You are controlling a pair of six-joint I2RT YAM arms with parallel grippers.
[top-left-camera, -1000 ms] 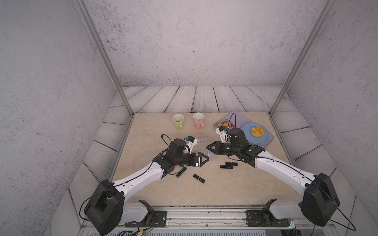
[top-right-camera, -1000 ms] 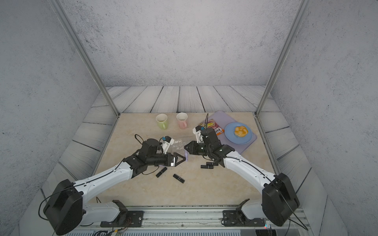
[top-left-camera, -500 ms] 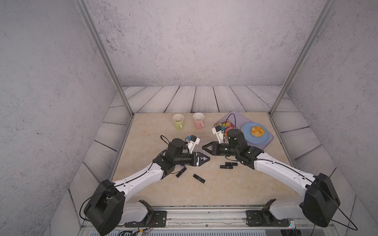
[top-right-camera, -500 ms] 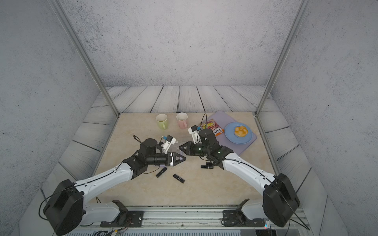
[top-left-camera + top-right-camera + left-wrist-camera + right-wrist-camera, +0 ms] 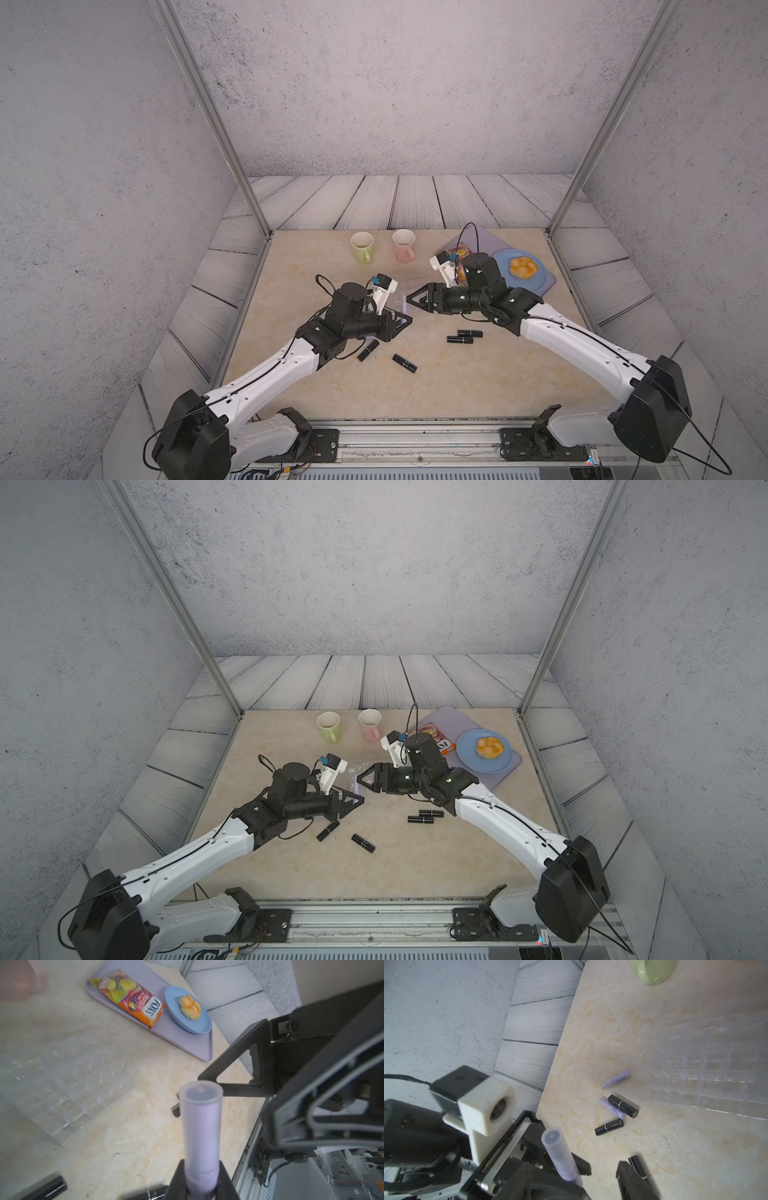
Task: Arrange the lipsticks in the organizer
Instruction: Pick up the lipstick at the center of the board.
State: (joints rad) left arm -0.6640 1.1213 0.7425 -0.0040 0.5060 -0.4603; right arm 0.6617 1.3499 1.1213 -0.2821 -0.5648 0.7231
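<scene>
My left gripper (image 5: 200, 1169) is shut on the base of a pale lilac lipstick (image 5: 200, 1126), which juts out past its fingertips. My right gripper (image 5: 583, 1186) stands open around that same tube (image 5: 560, 1157), one finger (image 5: 633, 1180) clear of it. In both top views the two grippers (image 5: 406, 320) (image 5: 410, 298) meet tip to tip beside the clear gridded organizer (image 5: 52, 1088) (image 5: 708, 1068). Black lipsticks (image 5: 368, 350) (image 5: 404, 363) (image 5: 464, 336) lie on the table. The right wrist view shows two more lilac ones (image 5: 615, 1078) (image 5: 611, 1108) and two black ones (image 5: 623, 1106) (image 5: 608, 1126) on the table near the organizer.
A green mug (image 5: 363, 247) and a pink mug (image 5: 404, 245) stand at the back. The lilac flat tray (image 5: 182, 1039) at the back right carries a blue plate (image 5: 199, 1024) with a bun and a snack packet (image 5: 133, 999).
The left gripper has shut on the lilac lipstick that the right gripper held out. The right gripper has opened and let it go.
</scene>
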